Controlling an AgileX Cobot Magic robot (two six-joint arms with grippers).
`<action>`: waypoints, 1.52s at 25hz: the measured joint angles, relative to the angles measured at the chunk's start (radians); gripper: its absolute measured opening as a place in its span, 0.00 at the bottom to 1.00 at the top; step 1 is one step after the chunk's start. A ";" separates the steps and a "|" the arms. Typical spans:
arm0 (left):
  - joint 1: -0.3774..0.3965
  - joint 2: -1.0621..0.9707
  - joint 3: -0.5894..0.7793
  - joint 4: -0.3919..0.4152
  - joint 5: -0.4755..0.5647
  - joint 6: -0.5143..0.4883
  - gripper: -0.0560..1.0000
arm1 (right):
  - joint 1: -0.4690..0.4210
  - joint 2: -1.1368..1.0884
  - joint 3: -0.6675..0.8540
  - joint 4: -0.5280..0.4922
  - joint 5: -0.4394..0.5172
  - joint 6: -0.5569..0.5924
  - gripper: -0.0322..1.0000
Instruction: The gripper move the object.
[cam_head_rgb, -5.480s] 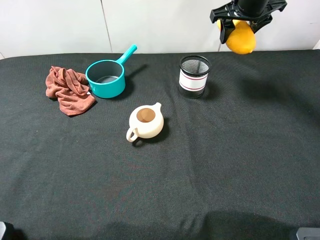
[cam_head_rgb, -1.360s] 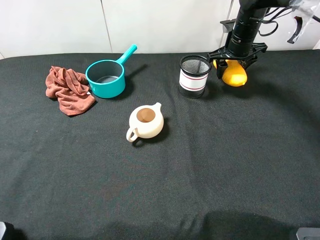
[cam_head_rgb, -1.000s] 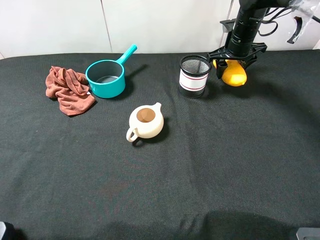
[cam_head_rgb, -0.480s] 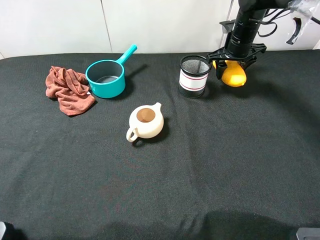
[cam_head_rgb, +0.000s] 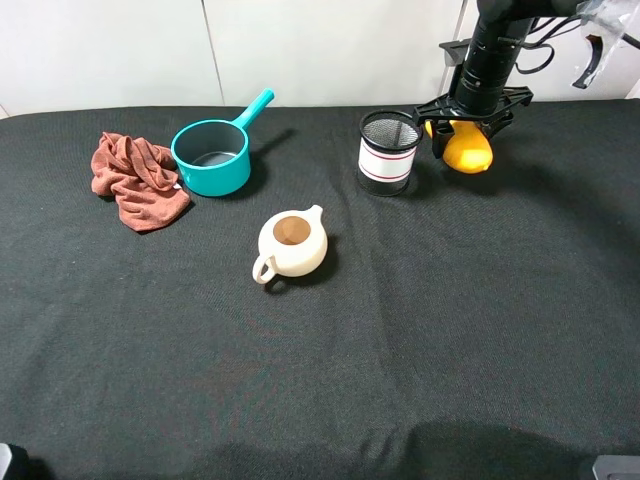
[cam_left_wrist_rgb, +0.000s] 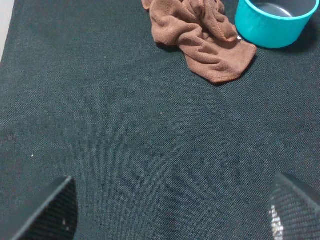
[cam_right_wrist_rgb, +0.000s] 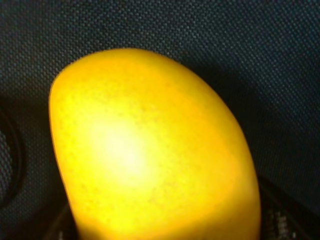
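My right gripper (cam_head_rgb: 467, 138) is a black claw hanging from a black arm at the back right. It is shut on the yellow-orange mango (cam_head_rgb: 469, 151) and holds it low over the black cloth, just right of the mesh cup (cam_head_rgb: 388, 151). I cannot tell whether the mango touches the cloth. In the right wrist view the mango (cam_right_wrist_rgb: 150, 150) fills the picture, with a dark finger (cam_right_wrist_rgb: 282, 217) at its edge. My left gripper (cam_left_wrist_rgb: 172, 215) is open and empty over bare cloth; it is not visible in the high view.
A cream teapot (cam_head_rgb: 292, 243) stands mid-table. A teal saucepan (cam_head_rgb: 212, 156) and a crumpled brown towel (cam_head_rgb: 135, 178) lie at the back left; both show in the left wrist view, towel (cam_left_wrist_rgb: 200, 35) and saucepan (cam_left_wrist_rgb: 272, 22). A white wall runs behind the table.
Over the last seconds my right gripper came down with the mango from high up to beside the mesh cup. In the last second nothing has visibly moved.
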 joint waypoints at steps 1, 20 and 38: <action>0.000 0.000 0.000 0.000 0.000 0.000 0.77 | 0.000 0.000 0.000 0.000 0.000 0.000 0.50; 0.000 0.000 0.000 0.000 0.000 0.000 0.77 | 0.000 0.000 0.000 0.013 -0.018 -0.019 0.70; 0.000 0.000 0.000 0.000 0.000 0.000 0.77 | 0.000 -0.113 0.000 0.054 0.086 -0.022 0.70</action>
